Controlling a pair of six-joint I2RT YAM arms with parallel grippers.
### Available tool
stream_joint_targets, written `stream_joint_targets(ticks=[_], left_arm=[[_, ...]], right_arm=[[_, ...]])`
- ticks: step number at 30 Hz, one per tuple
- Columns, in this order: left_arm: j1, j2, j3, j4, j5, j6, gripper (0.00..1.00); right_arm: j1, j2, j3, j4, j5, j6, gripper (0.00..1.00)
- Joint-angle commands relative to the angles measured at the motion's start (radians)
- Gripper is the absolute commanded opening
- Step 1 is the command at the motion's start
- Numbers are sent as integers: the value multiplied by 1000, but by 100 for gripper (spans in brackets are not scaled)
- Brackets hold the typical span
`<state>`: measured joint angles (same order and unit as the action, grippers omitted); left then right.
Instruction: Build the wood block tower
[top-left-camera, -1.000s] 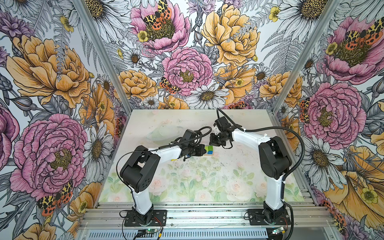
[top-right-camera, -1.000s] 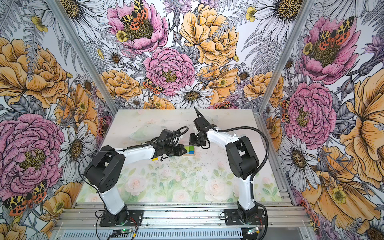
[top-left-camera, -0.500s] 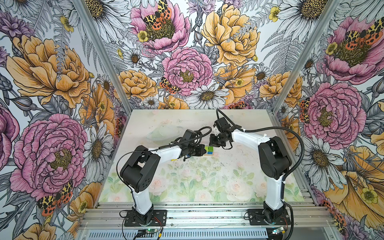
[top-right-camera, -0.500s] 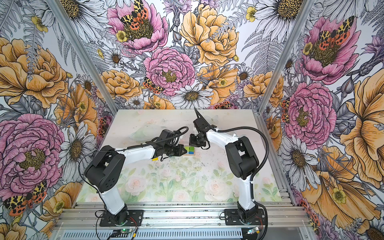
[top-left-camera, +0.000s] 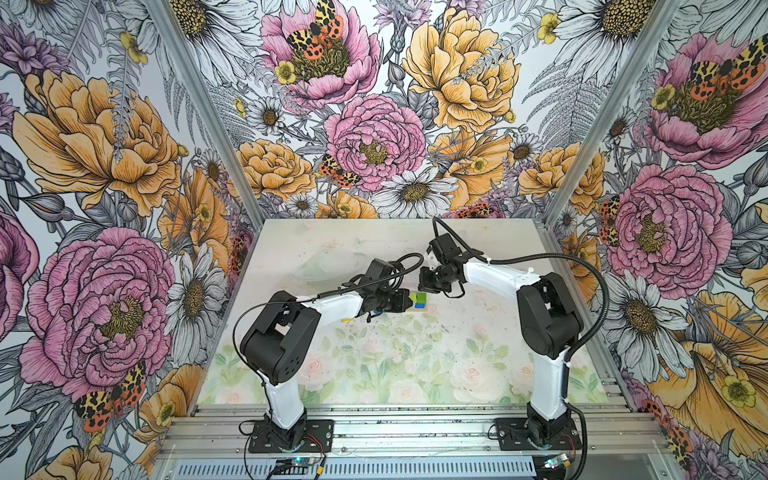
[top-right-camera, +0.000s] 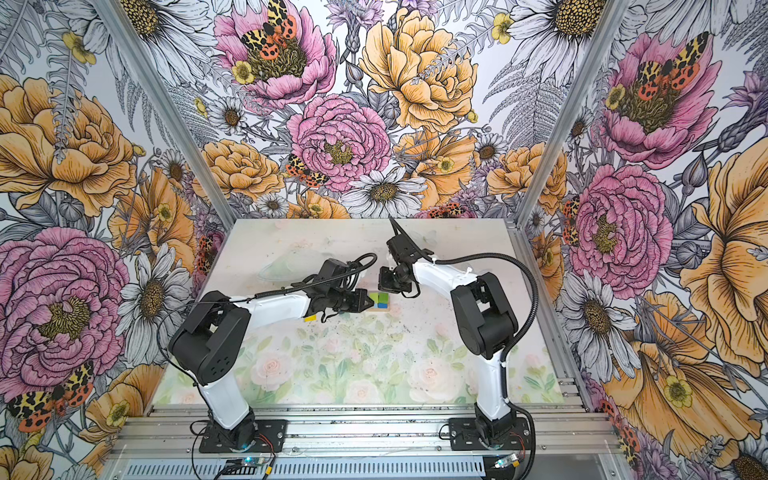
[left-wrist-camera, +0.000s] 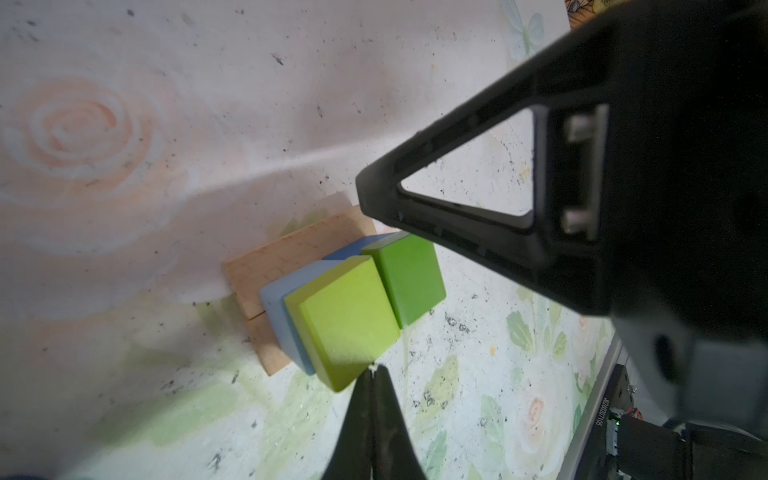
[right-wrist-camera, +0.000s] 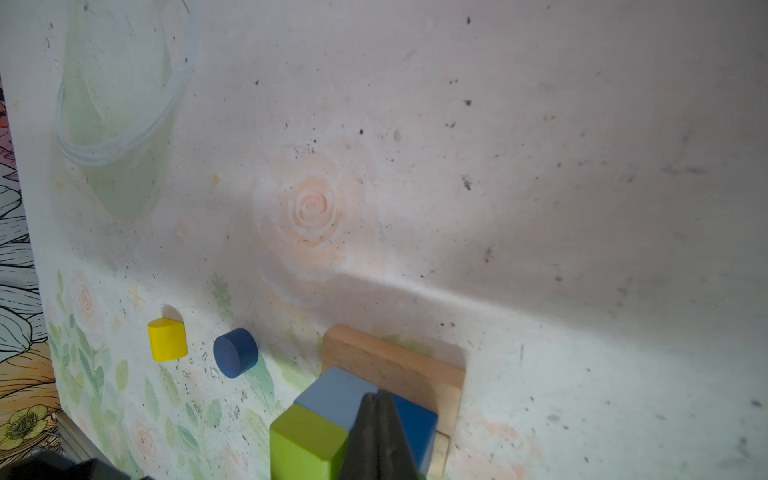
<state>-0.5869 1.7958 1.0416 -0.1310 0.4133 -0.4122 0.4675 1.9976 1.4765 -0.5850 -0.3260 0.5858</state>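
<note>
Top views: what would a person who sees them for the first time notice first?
The loud flower wallpaper around the cell strikes first. Next, at the centre of the table, a small stack of green cubes on blue cubes on tan bars, with the shut left claw and shut right claw close beside it. In the right wrist view, a yellow half-round and a blue cylinder lie apart from the stack.

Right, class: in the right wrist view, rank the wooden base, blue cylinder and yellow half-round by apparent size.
1. Wooden base, clearly largest, though nearer the camera and partly covered by cubes.
2. Blue cylinder and yellow half-round: about alike, so not ranked.
</note>
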Motion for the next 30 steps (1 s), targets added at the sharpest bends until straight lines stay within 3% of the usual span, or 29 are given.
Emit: stream_joint_targets(ticks=[1,9,19,30], left_arm=[[-2,-25,18,-11,8,19,0],[-7,-86,19,-52,-2,39,0],[33,-231,17,-114,-75,44,0],[90,-112,17,-58,-28,-11,0]], right_arm=[[-13,-44,43,19,16,0,0],[-47,-105,33,12,36,-8,0],[-75,-259,-103,11,64,-6,0],[-50,-248,-216,70,36,37,0]])
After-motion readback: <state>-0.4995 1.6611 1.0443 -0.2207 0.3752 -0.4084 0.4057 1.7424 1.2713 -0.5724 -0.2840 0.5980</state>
